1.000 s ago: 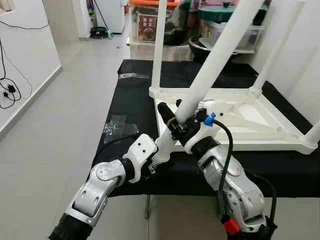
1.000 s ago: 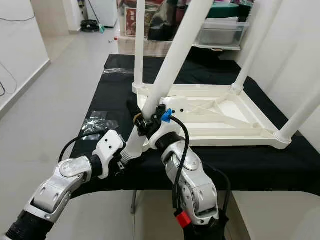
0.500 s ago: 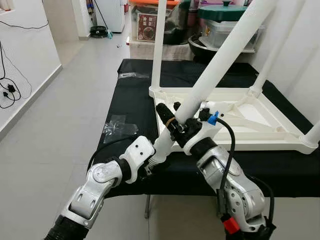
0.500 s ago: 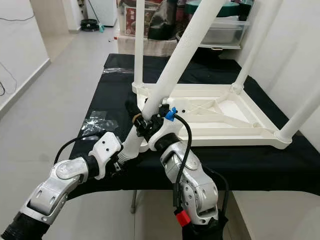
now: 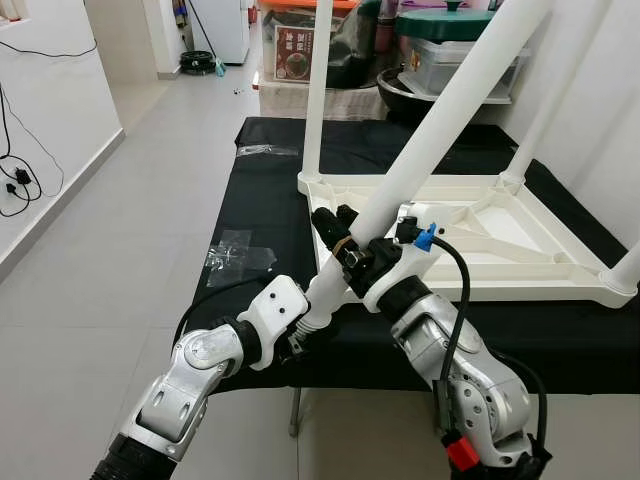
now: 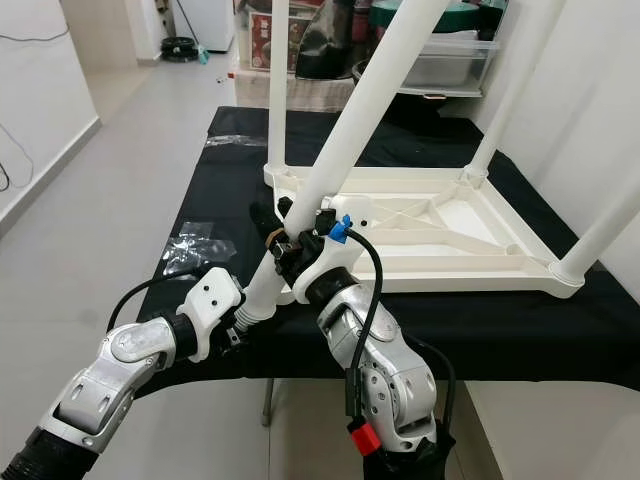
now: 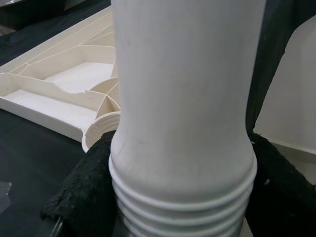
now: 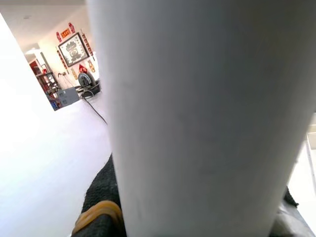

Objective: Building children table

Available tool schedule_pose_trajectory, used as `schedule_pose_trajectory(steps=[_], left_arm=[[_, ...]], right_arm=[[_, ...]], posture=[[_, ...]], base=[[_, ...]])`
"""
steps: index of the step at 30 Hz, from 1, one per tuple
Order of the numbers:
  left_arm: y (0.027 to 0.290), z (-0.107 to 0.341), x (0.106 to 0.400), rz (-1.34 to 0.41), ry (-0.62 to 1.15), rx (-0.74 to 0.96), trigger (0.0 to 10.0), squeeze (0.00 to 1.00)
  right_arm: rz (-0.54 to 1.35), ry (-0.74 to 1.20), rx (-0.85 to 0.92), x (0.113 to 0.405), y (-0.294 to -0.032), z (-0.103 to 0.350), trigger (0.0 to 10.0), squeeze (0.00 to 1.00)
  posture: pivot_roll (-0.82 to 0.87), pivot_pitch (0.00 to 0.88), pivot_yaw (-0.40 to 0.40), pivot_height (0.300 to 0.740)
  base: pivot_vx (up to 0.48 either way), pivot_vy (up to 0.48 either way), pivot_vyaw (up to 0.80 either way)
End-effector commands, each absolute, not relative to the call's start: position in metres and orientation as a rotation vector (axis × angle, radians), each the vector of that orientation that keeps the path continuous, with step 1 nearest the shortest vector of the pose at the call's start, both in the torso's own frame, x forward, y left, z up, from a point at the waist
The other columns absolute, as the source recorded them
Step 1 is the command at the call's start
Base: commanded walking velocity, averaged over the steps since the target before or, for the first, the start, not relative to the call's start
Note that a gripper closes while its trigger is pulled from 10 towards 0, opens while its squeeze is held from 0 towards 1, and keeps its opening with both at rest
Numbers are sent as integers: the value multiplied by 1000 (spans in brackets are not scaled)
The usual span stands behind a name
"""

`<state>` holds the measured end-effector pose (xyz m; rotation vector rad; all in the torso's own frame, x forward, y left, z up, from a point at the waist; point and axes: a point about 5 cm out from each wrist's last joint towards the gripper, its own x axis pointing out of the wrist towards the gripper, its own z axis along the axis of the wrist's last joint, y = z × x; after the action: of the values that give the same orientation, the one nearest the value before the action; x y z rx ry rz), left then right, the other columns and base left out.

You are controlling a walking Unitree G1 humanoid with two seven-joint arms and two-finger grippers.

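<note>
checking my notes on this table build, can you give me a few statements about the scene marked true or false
1. Both grippers grip the same loose white leg. True: the left gripper holds its threaded end, the right gripper clamps it higher up.
2. The table top stands right way up. False: it lies upside down on the black cloth, ribs showing.
3. The loose leg is already screwed into its socket. False: its threads are still bare, apart from the socket.
4. Three legs already stand on the table top. True.
5. A clear plastic bag lies on the cloth. True.
</note>
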<state>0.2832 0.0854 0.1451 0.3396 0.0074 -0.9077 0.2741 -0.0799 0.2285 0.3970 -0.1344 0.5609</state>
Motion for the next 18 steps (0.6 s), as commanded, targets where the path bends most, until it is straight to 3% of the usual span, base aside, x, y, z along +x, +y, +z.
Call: schedule_pose_trajectory(steps=[1, 14, 15, 16, 18], left_arm=[[73, 145, 274, -990, -18, 368, 10000, 0], [77, 140, 278, -941, 30, 356, 10000, 0], [77, 140, 278, -935, 32, 366, 10000, 776], [81, 138, 278, -921, 32, 387, 10000, 1000], [84, 137, 278, -910, 31, 402, 10000, 1000]], right_arm=[[609, -133, 404, 270, -73, 231, 0, 0], [595, -136, 399, 271, -74, 231, 0, 0], [594, -136, 399, 271, -74, 231, 0, 0], [588, -139, 399, 272, -75, 231, 0, 0], [584, -142, 400, 272, -76, 232, 0, 0]], posture=[[66, 15, -66, 740], [66, 15, -67, 740], [67, 13, -67, 740], [67, 11, -67, 740], [67, 11, -67, 740]], base=[[0, 0, 0], [0, 0, 0], [0, 0, 0], [0, 0, 0], [0, 0, 0]])
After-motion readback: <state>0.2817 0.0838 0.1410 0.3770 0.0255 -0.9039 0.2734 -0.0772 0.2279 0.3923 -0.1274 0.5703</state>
